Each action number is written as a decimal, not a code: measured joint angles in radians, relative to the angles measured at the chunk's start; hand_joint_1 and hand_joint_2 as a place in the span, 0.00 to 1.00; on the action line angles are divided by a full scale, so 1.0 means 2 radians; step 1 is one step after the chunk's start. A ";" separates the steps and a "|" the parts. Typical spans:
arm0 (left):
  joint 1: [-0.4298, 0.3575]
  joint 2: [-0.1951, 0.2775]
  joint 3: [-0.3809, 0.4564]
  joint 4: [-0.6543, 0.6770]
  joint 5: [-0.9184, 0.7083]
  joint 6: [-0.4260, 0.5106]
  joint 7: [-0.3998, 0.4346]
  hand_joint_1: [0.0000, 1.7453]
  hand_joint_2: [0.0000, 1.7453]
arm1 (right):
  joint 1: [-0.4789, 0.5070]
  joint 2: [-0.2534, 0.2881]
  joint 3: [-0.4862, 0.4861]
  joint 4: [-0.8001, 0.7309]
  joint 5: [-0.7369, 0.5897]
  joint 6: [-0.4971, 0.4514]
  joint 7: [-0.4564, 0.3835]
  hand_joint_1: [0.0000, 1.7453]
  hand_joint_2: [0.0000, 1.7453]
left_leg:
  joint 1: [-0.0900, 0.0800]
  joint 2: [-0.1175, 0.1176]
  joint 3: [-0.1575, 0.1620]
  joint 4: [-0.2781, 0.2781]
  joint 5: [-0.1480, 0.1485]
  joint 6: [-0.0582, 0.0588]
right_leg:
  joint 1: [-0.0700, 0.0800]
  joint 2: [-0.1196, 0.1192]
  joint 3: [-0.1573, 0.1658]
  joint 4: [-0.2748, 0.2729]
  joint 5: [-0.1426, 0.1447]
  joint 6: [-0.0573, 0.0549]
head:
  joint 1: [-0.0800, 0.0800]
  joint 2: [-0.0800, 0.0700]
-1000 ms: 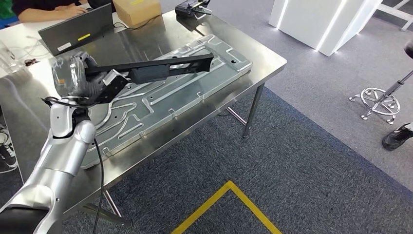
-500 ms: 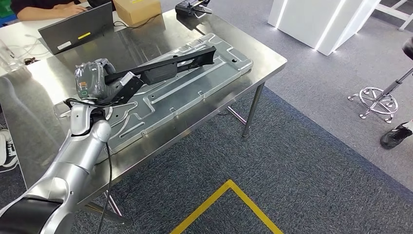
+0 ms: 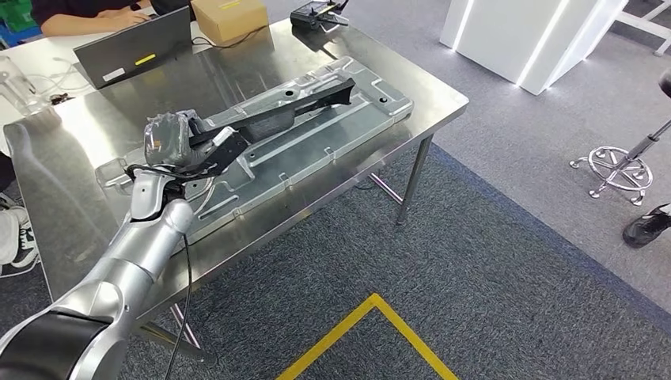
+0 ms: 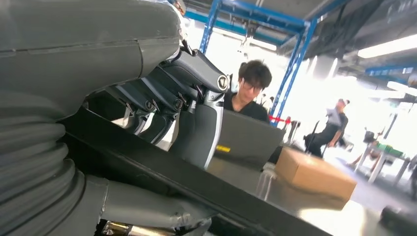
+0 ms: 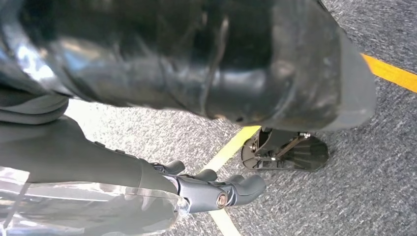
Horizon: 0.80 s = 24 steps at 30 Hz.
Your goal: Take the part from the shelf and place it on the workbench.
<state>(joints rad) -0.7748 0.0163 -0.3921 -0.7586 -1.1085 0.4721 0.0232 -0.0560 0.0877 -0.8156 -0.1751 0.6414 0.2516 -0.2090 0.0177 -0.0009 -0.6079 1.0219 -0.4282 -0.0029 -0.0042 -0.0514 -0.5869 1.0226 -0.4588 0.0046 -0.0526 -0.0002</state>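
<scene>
Placement is the step in hand, as I judge it: my left hand point(image 3: 183, 142) grips one end of the long black part point(image 3: 277, 113), fingers point(image 4: 194, 118) wrapped over its edge in the left wrist view, and the part stretches away over the ribbed metal panel point(image 3: 316, 146) that lies on the steel workbench point(image 3: 71, 198). From the head view I cannot tell for certain whether the far tip already touches the panel or hangs just above it; the angle is too shallow. To do this well I want the held end lowered level with the far end, so the part settles flat rather than pivoting on its tip and scraping the panel. I would keep it lined up along the panel's length and away from the table edge, and loosen the fingers only once I see the part resting with no rocking. The laptop point(image 3: 130, 47) and cardboard box point(image 3: 229, 16) sit well apart at the back, so they pose little risk. My right hand point(image 5: 211, 189) hangs over the carpet with its fingers curled in and nothing in them.
</scene>
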 joint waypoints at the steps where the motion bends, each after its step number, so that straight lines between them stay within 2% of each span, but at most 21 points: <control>1: -0.001 -0.001 -0.003 0.004 -0.001 -0.007 0.002 1.00 1.00 | 0.000 0.000 0.000 0.000 0.000 0.000 0.000 0.00 0.00 | 0.000 -0.001 0.000 0.000 0.000 0.000 | 0.000 -0.001 0.000 0.000 0.000 0.000 | 0.000 0.000; 5: 0.000 -0.004 -0.016 0.021 -0.010 -0.025 0.013 0.00 1.00 | -0.001 0.000 0.000 0.000 0.000 -0.001 0.000 0.00 0.00 | 0.000 -0.003 -0.001 0.000 0.002 0.001 | -0.001 -0.003 0.000 0.000 0.001 0.001 | 0.000 0.000; 8: 0.001 -0.008 -0.025 0.033 -0.016 -0.028 0.023 0.00 1.00 | -0.001 0.000 -0.001 0.000 0.000 -0.001 0.002 0.00 0.00 | 0.000 -0.001 -0.002 0.000 0.003 0.001 | -0.001 -0.002 -0.002 0.000 0.003 0.001 | 0.000 0.000; 12: -0.001 -0.012 -0.033 0.046 -0.022 -0.051 0.031 0.00 0.00 | 0.001 0.000 -0.003 0.000 0.000 -0.002 0.003 0.00 0.00 | 0.000 0.001 -0.004 0.000 0.003 0.001 | -0.001 0.001 -0.004 0.000 0.004 0.002 | 0.000 0.000; 24: -0.014 -0.016 -0.052 0.066 -0.022 -0.127 0.034 0.00 0.00 | 0.001 0.000 -0.010 0.000 -0.003 -0.001 0.005 0.00 0.00 | 0.000 0.001 -0.005 0.000 0.003 0.001 | 0.000 0.001 -0.005 0.000 0.004 0.001 | 0.000 0.000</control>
<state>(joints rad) -0.8023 -0.0155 -0.4967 -0.6261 -1.1515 0.2181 0.0913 -0.0541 0.0874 -0.8363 -0.1751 0.6353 0.2501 -0.1995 0.0178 0.0016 -0.6175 1.0218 -0.4220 -0.0011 -0.0046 -0.0493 -0.5968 1.0232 -0.4512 0.0071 -0.0526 -0.0001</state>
